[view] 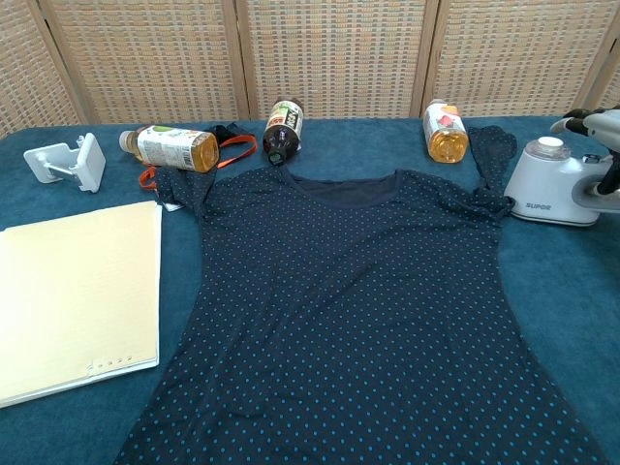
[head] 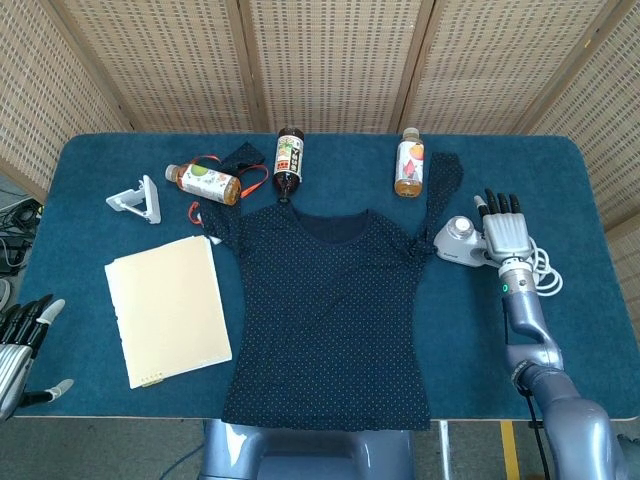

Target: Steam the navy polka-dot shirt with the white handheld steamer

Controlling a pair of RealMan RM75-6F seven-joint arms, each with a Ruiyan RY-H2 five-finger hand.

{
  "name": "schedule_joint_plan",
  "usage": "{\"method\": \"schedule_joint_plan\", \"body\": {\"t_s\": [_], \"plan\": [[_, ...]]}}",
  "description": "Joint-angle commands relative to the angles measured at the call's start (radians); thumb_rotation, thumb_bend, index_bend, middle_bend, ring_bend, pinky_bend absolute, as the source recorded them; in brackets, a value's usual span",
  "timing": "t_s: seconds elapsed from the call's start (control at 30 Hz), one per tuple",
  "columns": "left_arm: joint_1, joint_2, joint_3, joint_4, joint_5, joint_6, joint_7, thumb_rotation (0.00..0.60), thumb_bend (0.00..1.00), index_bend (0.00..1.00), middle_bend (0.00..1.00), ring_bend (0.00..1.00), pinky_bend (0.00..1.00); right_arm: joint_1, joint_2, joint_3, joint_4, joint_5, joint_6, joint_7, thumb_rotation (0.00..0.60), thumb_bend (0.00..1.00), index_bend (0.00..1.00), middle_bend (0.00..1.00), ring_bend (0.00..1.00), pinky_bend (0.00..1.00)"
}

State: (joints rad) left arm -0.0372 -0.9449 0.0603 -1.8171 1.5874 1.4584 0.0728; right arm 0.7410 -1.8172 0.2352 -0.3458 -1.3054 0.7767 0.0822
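Observation:
The navy polka-dot shirt (head: 330,300) lies flat in the middle of the blue table, its neck toward the far side; the chest view shows it spread wide (view: 358,310). The white handheld steamer (head: 455,240) stands on the table just right of the shirt's right sleeve, and its front shows in the chest view (view: 550,184). My right hand (head: 507,232) rests over the steamer's handle with its fingers stretched out straight, not wrapped around it; only its edge shows in the chest view (view: 599,126). My left hand (head: 20,345) hangs off the table's near left corner, fingers apart, holding nothing.
Three bottles lie along the far side: a green-label one (head: 208,182), a dark one (head: 288,160) and an orange one (head: 409,163). A cream folder (head: 165,308) lies left of the shirt, a white stand (head: 138,199) beyond it. The steamer's white cord (head: 545,268) coils by my right wrist.

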Motion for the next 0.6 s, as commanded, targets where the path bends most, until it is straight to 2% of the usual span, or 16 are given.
{"method": "schedule_joint_plan", "body": {"t_s": [0.03, 0.3, 0.43, 0.6], "plan": [[0.001, 0.005, 0.004, -0.002, 0.010, 0.005, -0.006, 0.600, 0.00, 0.00, 0.00, 0.00, 0.00, -0.036, 0.071, 0.006, -0.149, 0.010, 0.053, -0.041, 0.600, 0.00, 0.00, 0.00, 0.00, 0.00], [0.017, 0.021, 0.020, 0.001, 0.064, 0.043, -0.036, 0.600, 0.00, 0.00, 0.00, 0.00, 0.00, -0.127, 0.278, 0.002, -0.554, 0.056, 0.127, -0.253, 0.600, 0.00, 0.00, 0.00, 0.00, 0.00], [0.029, 0.029, 0.032, 0.006, 0.101, 0.073, -0.054, 0.600, 0.00, 0.00, 0.00, 0.00, 0.00, -0.167, 0.352, 0.012, -0.715, 0.118, 0.173, -0.385, 0.600, 0.00, 0.00, 0.00, 0.00, 0.00], [0.045, 0.036, 0.044, 0.012, 0.138, 0.107, -0.073, 0.600, 0.00, 0.00, 0.00, 0.00, 0.00, -0.212, 0.439, 0.004, -0.885, 0.155, 0.212, -0.440, 0.600, 0.00, 0.00, 0.00, 0.00, 0.00]]}}
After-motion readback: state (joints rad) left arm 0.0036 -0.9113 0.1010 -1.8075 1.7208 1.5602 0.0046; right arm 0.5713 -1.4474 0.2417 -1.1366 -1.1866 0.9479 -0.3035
